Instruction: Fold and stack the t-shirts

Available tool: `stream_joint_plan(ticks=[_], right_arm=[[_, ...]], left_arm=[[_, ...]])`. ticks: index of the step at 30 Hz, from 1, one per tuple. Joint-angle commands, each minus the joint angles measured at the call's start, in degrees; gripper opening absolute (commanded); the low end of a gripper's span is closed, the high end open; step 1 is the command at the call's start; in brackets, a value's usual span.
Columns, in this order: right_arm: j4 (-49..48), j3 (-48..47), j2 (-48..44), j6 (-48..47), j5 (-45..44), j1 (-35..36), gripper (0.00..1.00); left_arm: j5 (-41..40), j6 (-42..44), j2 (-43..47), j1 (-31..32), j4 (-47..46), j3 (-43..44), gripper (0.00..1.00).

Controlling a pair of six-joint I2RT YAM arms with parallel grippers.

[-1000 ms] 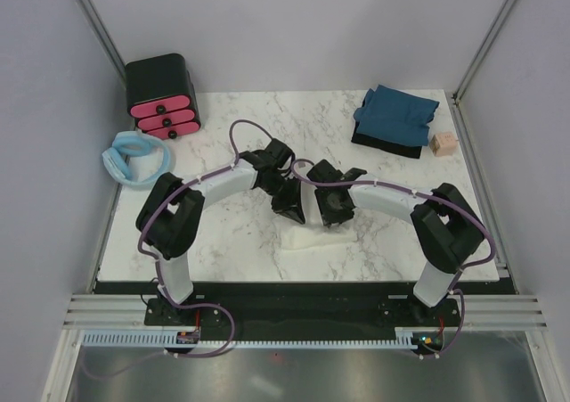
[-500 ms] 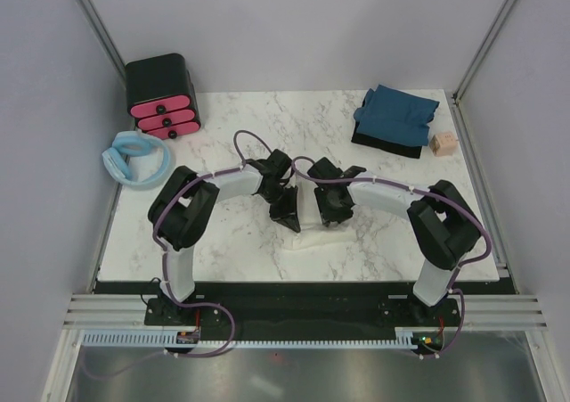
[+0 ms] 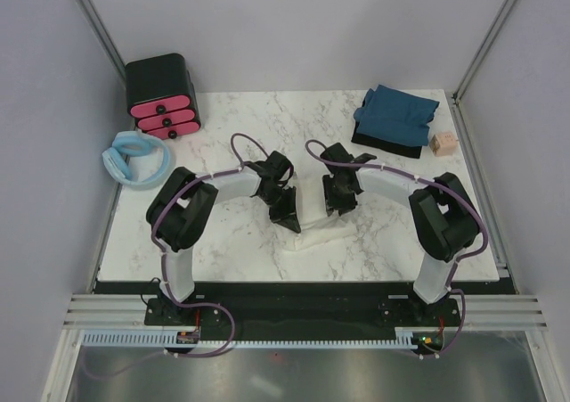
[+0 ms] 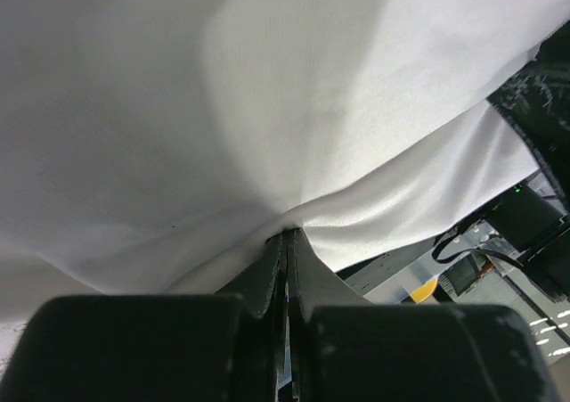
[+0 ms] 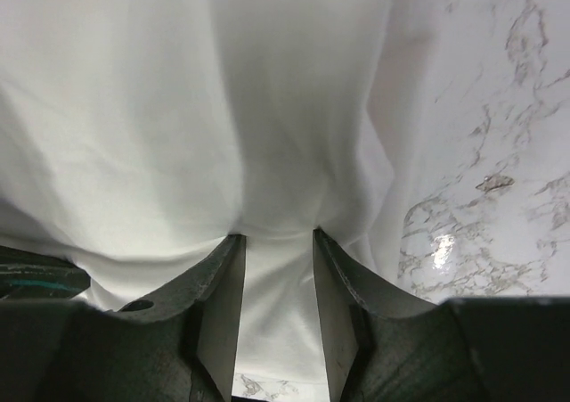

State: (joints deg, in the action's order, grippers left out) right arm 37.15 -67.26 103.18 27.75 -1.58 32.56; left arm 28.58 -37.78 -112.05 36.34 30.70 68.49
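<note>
The cream-white t-shirt lies bunched on the marble table between my two grippers. My left gripper is at its left edge. In the left wrist view its jaws are shut on a pinch of the white cloth, which drapes over them. My right gripper stands at the shirt's far right side. Its fingers are apart, tips pressed into the white cloth, which puckers around them. The dark teal-blue t-shirt lies folded at the far right of the table.
A black pad lies under the teal shirt, with a small wooden block beside it. A black box with pink drawers stands at the far left corner. A pale blue padded ring lies on the table's left edge.
The right gripper has drawn back toward the far side, uncovering more white cloth. The left gripper has edged nearer and closed tight on the cloth.
</note>
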Motion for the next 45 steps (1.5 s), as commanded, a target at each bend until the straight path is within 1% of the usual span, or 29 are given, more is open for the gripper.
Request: stream_joint_plan(ticks=[1,8,14,16,17,18,22,23,25,26,27,28,29,30,32,34,36,37,39,40,45], right_arm=[[-0.06,-3.48,1.5,-0.68,-1.76,-2.85,0.43],[1.17,-7.0,0.89,-1.29,-2.63,-3.9,0.44],[2.49,-9.02,1.41,-3.66,-2.99,-6.1,0.45],[2.76,-9.64,1.24,-4.19,-2.55,-6.45,0.45],[2.76,-9.81,0.8,-4.11,-2.63,-6.71,0.45],[2.67,-10.08,-0.33,-4.02,-2.63,-6.89,0.45],[3.11,-10.96,-3.5,-3.93,-2.63,-8.38,0.49],[3.02,-10.35,-4.73,-4.45,-1.5,-8.82,0.5],[2.15,-9.29,-5.53,-5.16,0.87,-10.4,0.52],[1.45,-7.46,-6.49,-6.03,3.23,-11.02,0.52],[0.57,-6.22,-7.02,-6.47,7.95,-11.54,0.53],[-1.62,-3.69,-7.55,-6.83,10.78,-12.51,0.58],[-2.42,-2.53,-8.42,-7.26,12.47,-12.86,0.59],[-4.34,-1.3,-8.86,-7.62,15.88,-13.04,0.59],[-6.72,2.83,-9.83,-7.88,18.01,-13.66,0.59],[-9.89,6.16,-10.01,-7.97,21.7,-14.53,0.59],[-11.56,7.58,-9.05,-7.88,24.6,-14.89,0.59],[-11.66,8.2,-8.52,-7.97,27.57,-15.15,0.6],[-12.44,8.64,-7.64,-7.71,29.96,-15.42,0.61],[-12.45,8.73,-7.64,-7.45,29.45,-15.59,0.61],[-13.15,9.43,-7.29,-6.57,29.27,-15.86,0.63]], left_arm=[[-12.58,1.22,-2.82,0.49,7.09,-4.68,0.02],[-14.51,2.53,0.77,0.4,7.62,-6.88,0.02],[-13.64,4.64,2.36,0.4,8.15,-5.65,0.03],[-13.11,5.87,4.64,0.4,8.06,-4.6,0.07],[-13.02,6.4,5.69,0.4,8.06,-3.03,0.13],[-12.76,7.01,7.18,0.31,7.8,-2.14,0.15],[-11.44,10.35,9.12,-0.3,7.62,3.48,0.21],[-11.44,10.44,9.39,-0.74,7.62,5.41,0.22],[-11.0,10.01,11.05,-2.23,7.62,6.48,0.23],[-11.0,9.57,12.19,-3.02,7.62,6.74,0.23],[-11.0,9.13,13.34,-3.72,7.62,6.48,0.25],[-12.13,8.0,16.39,-5.12,7.62,5.52,0.29],[-12.49,7.29,17.99,-6.01,7.54,4.65,0.36],[-12.49,6.5,19.49,-7.06,7.27,3.42,0.38],[-11.45,4.3,23.69,-10.14,6.31,-0.89,0.45],[-9.34,2.19,25.64,-12.5,5.61,-5.7,0.45],[-8.72,0.35,27.32,-12.96,5.16,-8.27,0.45],[-8.54,-0.44,27.76,-12.87,4.99,-10.37,0.45],[-7.84,-2.98,29.16,-12.78,4.55,-12.32,0.45],[-7.84,-3.87,29.69,-12.78,4.46,-13.89,0.48],[-8.71,-8.09,31.89,-12.78,3.84,-17.24,0.52]])
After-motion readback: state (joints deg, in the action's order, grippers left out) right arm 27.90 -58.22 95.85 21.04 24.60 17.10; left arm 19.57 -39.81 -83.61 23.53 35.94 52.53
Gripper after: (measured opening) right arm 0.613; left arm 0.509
